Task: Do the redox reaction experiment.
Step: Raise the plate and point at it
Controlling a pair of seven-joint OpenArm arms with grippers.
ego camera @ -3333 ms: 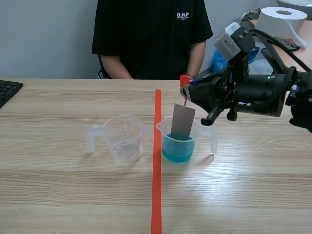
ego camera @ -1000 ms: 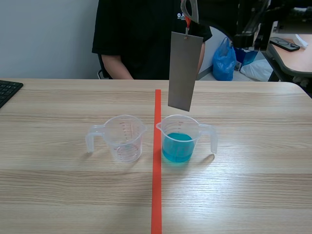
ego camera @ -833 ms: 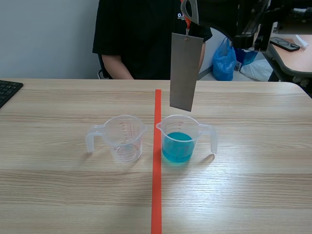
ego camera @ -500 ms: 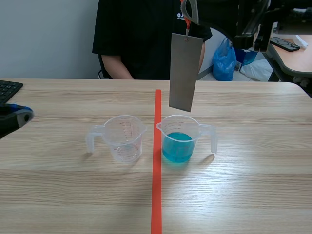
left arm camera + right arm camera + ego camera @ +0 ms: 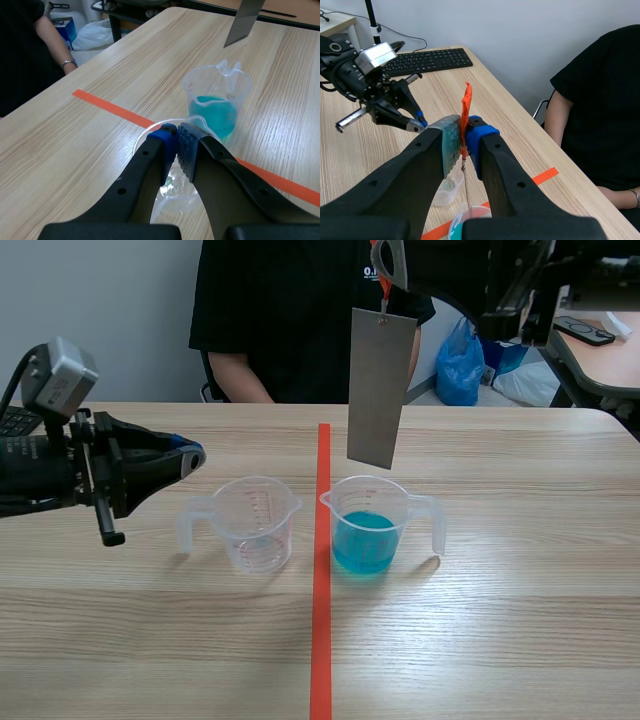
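Tag between right fingers, plate below

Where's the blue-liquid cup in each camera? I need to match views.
Scene view: the blue-liquid cup stands mid-table, right of the clear cup.
Left wrist view: ahead of the shut left gripper, beyond the clear cup.
Right wrist view: only a teal edge shows under the right gripper, shut on the orange tab.
Shared landmark: the orange-red tape line beside the cup.
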